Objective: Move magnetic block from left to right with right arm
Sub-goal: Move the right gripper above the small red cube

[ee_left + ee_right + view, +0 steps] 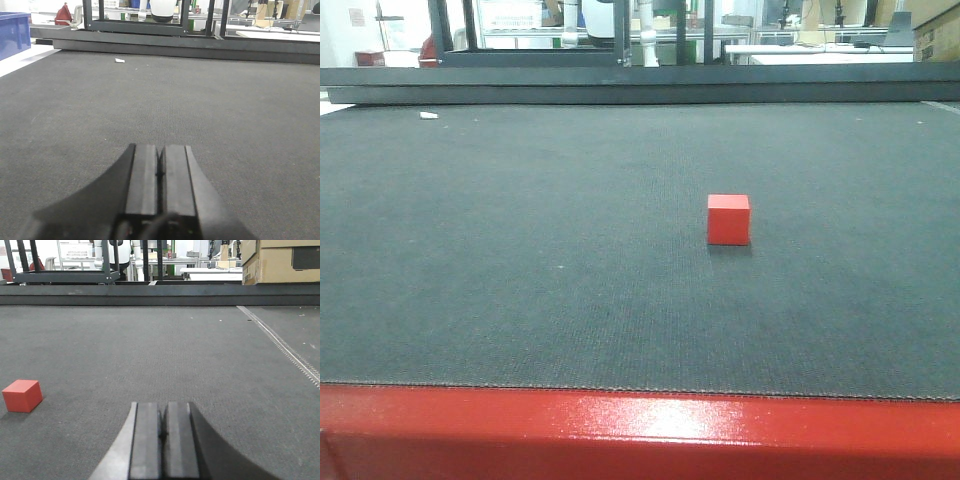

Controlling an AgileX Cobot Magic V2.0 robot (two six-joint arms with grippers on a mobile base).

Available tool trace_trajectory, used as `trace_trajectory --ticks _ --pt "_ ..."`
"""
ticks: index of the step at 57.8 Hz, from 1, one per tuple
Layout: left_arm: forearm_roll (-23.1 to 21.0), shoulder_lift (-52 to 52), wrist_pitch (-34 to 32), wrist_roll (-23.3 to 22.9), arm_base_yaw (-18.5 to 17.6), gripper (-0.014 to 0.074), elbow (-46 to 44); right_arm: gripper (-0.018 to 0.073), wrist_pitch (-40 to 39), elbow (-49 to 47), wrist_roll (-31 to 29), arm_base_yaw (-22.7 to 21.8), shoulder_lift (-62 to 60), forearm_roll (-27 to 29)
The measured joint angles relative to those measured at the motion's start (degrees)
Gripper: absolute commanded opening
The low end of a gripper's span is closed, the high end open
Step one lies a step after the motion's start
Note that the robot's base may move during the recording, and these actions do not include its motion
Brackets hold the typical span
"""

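The magnetic block (728,219), a small bright red cube, rests alone on the dark grey mat, a little right of centre in the front view. In the right wrist view the same magnetic block (21,395) lies far to the left of my right gripper (163,412), well apart from it. That gripper is shut, its two black fingers pressed together with nothing between them. My left gripper (160,152) is also shut and empty; no block shows in its view. Neither arm appears in the front view.
The dark mat (520,250) ends in a red front edge (640,430) and a raised dark rail (640,85) at the back. A small white scrap (428,116) lies far left. Cardboard boxes (280,260) stand beyond the rail at right, a blue bin (12,32) at left.
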Motion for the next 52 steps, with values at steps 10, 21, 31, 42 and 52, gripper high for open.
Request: trace_trajectory --ticks 10,21,31,42,52 --pt "0.0 0.0 0.0 0.0 0.0 -0.0126 0.0 0.0058 0.0 0.0 0.0 0.0 0.0 0.0" --pt "0.0 0.0 0.0 0.0 0.0 -0.0126 0.0 0.0058 0.0 0.0 0.0 0.0 0.0 0.0" --pt "0.0 0.0 0.0 0.0 0.0 -0.0126 0.0 0.0058 0.0 0.0 0.0 0.0 0.0 0.0" --pt "0.0 0.0 0.0 0.0 0.0 -0.0126 0.0 0.0058 -0.11 0.0 0.0 0.0 0.0 0.0" --pt "0.0 0.0 0.0 0.0 0.0 -0.0126 0.0 0.0058 -1.95 -0.4 0.0 0.0 0.0 0.0"
